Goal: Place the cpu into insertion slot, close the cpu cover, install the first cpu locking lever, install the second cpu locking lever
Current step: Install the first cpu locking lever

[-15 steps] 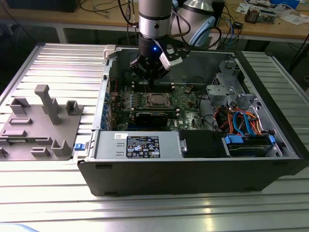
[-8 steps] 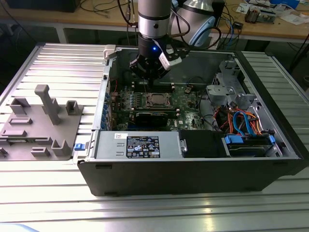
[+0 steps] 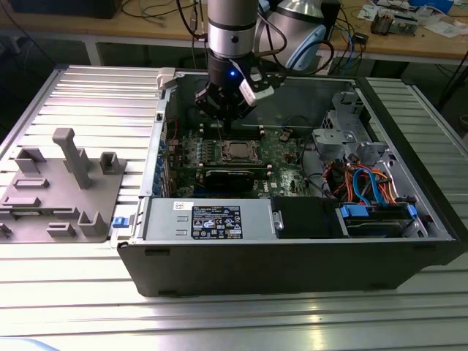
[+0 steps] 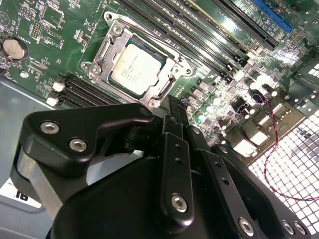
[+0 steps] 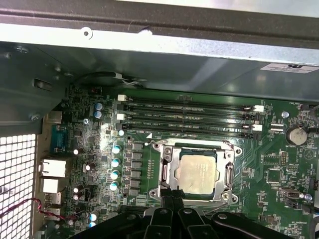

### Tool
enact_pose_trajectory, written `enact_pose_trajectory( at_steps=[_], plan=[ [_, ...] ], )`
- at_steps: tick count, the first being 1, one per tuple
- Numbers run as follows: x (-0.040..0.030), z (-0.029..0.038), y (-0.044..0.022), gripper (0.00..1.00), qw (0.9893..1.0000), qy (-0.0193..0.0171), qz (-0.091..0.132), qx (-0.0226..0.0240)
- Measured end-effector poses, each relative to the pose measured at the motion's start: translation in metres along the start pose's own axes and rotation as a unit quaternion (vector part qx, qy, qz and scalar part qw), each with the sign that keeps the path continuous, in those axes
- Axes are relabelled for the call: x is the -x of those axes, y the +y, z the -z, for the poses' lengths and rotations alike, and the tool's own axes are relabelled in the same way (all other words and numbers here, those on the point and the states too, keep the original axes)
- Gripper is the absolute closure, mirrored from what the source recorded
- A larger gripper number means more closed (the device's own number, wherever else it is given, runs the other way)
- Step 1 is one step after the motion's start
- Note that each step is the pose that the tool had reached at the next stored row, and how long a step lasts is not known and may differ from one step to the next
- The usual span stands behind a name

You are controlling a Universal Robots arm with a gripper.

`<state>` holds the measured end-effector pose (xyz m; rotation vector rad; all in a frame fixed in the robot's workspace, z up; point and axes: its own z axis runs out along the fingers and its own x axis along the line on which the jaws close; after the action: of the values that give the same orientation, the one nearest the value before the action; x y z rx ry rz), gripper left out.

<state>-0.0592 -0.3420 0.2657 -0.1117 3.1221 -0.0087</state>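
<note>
Gripper (image 4: 172, 107), fingers pressed together and holding nothing, hangs with its tips just beside one edge of the cover (image 4: 102, 52). The cover lies down over the slot (image 5: 162, 149), framing the cpu (image 4: 137, 67), seated just beyond the tips.

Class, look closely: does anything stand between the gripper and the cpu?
Nothing visible does. The gripper hangs at the edge of the cpu cover, and the cpu lies bare in its window.
</note>
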Motion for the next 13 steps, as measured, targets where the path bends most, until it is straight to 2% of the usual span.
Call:
enact_pose_trajectory(
  at_steps=[6,13],
  plan=[
    [-0.0007,-0.0001,0.0013,0.89,1.0000,-0.0001,0.000,0.0008],
    [-0.0064,0.0000,0.0018,0.89,1.0000,-0.0003,0.000,0.0031]
  ],
)
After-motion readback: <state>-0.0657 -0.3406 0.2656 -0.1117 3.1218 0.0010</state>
